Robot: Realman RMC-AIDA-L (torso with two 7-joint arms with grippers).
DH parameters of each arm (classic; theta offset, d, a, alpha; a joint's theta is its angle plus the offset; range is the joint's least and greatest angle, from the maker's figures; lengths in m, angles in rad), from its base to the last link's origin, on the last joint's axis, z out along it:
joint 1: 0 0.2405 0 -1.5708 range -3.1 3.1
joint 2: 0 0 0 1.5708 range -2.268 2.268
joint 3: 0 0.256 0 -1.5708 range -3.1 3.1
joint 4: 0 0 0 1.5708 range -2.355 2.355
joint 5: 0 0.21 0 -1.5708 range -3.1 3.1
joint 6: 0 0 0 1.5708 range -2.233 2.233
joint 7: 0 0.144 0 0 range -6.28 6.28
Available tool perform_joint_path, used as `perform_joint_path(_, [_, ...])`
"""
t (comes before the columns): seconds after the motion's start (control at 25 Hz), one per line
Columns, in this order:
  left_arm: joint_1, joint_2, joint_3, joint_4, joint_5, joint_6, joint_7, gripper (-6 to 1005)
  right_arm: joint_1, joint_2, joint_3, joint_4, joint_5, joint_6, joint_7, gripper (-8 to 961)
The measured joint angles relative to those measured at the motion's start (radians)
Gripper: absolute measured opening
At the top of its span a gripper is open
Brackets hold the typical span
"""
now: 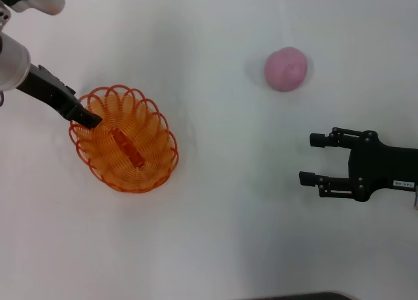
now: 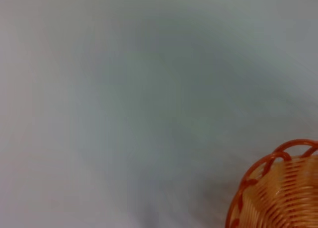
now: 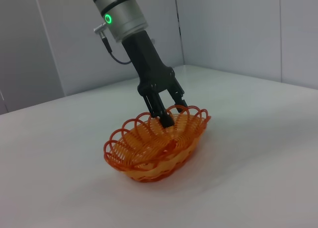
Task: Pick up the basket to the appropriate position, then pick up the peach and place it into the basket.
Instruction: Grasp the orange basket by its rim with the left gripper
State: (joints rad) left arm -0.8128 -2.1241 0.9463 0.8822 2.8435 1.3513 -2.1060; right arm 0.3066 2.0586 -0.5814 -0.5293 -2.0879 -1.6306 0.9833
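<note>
**A:** Head view first. I see the basket [image 1: 124,140] left of centre on the white table [image 1: 215,234], and my left gripper [image 1: 88,119] coming in from the upper left, fingers pinched on the rim's upper-left edge. The peach [image 1: 285,68] sits upper right, well apart.

**B:** And the right arm?

**A:** The right gripper [image 1: 315,159] hovers at the right edge, fingers spread, holding nothing (waiting for the peach, I'd judge).

**B:** Left wrist view?

**A:** Only a slice of scalloped rim, lower right corner; own fingers not shown.

**B:** Right wrist view?

**A:** Basket centre frame, far end tipped up slightly; one finger inside the rim, one outside. A rim grip suits it: the looped ribs offer nothing else to pinch.
</note>
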Motion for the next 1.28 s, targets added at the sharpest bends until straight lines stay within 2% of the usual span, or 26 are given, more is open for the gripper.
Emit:
perform_joint_path(0.32, [0.0, -0.016, 0.009, 0.014, -0.001, 0.007, 0.0, 816, 0.0, 0.0, 0.004, 0.0, 0.0, 0.002, 0.0, 811])
perform_joint_path(0.72, [0.007, -0.036, 0.014, 0.066, 0.006, 0.01, -0.003, 639, -0.001, 0.003, 0.009, 0.0, 0.0, 0.01, -0.004, 812])
perform_joint_path(1.16, [0.008, -0.035, 0.019, 0.062, 0.011, 0.014, -0.011, 176, 0.0, 0.003, 0.009, -0.001, 0.0, 0.01, -0.002, 811])
perform_joint_path(1.28, [0.007, -0.034, 0.02, 0.063, 0.011, 0.021, -0.016, 82, 0.0, 0.003, 0.009, -0.001, 0.0, 0.01, -0.002, 811])
